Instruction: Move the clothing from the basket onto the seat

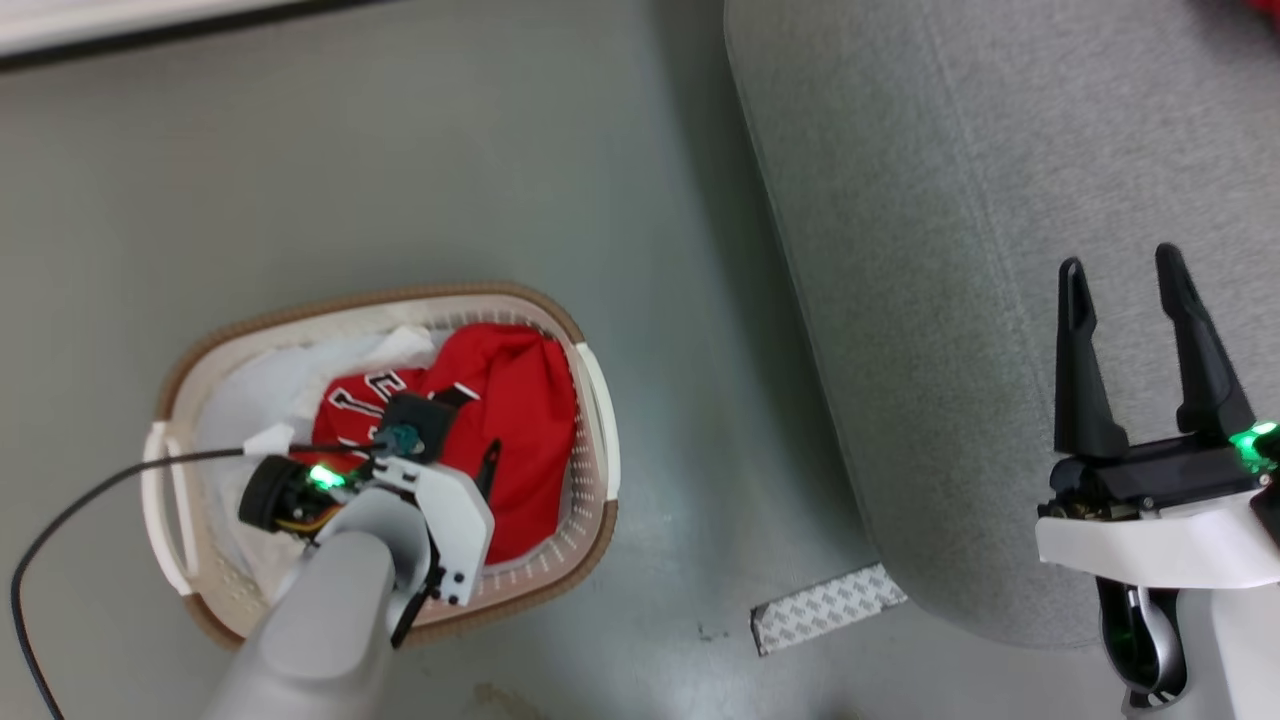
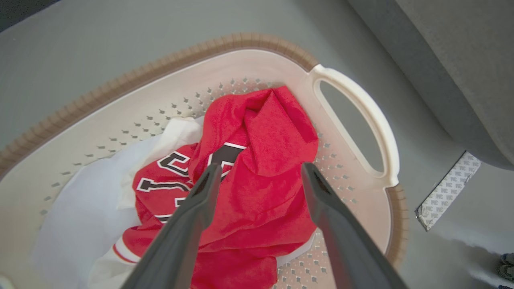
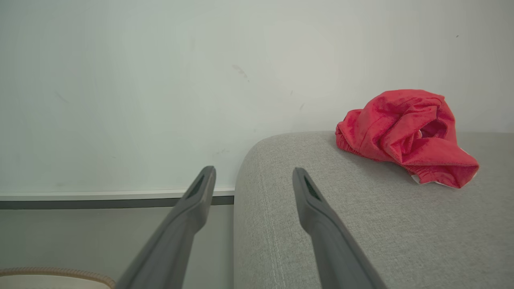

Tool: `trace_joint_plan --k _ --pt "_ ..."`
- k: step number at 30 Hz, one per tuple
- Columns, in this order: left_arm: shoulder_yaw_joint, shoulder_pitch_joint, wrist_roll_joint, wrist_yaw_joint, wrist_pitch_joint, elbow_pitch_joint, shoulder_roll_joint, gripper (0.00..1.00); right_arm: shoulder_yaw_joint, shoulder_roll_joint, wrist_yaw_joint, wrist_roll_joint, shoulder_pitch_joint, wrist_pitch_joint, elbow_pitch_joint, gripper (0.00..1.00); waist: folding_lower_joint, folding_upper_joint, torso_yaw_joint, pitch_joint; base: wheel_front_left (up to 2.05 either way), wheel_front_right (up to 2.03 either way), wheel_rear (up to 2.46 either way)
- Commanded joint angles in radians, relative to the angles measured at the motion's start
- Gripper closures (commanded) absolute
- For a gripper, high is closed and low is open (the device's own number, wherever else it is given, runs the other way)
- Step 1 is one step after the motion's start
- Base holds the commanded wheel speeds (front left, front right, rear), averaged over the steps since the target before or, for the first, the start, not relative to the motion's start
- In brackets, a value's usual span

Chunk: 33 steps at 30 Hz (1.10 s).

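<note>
A red jersey [image 1: 510, 420] with black-and-white lettering lies crumpled in the cream basket [image 1: 400, 298], on the floor at the lower left. My left gripper [image 1: 475, 430] points down into the basket. In the left wrist view it is open [image 2: 261, 168], its fingers straddling a raised fold of the jersey [image 2: 265, 160]; I cannot tell whether they touch the cloth. My right gripper [image 1: 1120, 260] hovers open over the grey seat [image 1: 950, 250], holding nothing [image 3: 253, 171]. A second red garment [image 3: 405, 136] lies bunched on the seat [image 3: 361, 224], beyond the right fingers.
White clothing lies under the jersey in the basket [image 2: 241, 40]. A patterned tape strip [image 1: 828, 605] is stuck to the floor between basket and seat. A black cable [image 1: 100, 480] trails from my left wrist. A wall with a baseboard [image 3: 100, 198] stands behind the seat.
</note>
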Motion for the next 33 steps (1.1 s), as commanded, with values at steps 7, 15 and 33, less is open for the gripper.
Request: trace_joint_plan --k 7,15,33 --pt "-0.008 -0.126 0.003 0.008 -0.025 0.131 0.006 0.00 -0.013 -0.003 -0.002 -0.011 -0.031 0.001 -0.047 0.00 -0.0004 -0.0001 0.009 0.137 0.00 0.00 0.00" --pt "-0.027 -0.228 0.011 0.018 -0.053 0.234 0.023 0.00 -0.020 -0.012 -0.002 -0.012 -0.042 0.001 -0.086 0.00 -0.0004 -0.0001 0.028 0.208 0.00 0.00 0.00" --pt "-0.064 -0.317 -0.021 0.003 -0.077 0.344 0.003 0.91 -0.029 -0.009 -0.002 0.002 -0.042 0.001 -0.100 0.00 -0.0004 -0.0001 0.032 0.266 0.00 0.00 0.00"
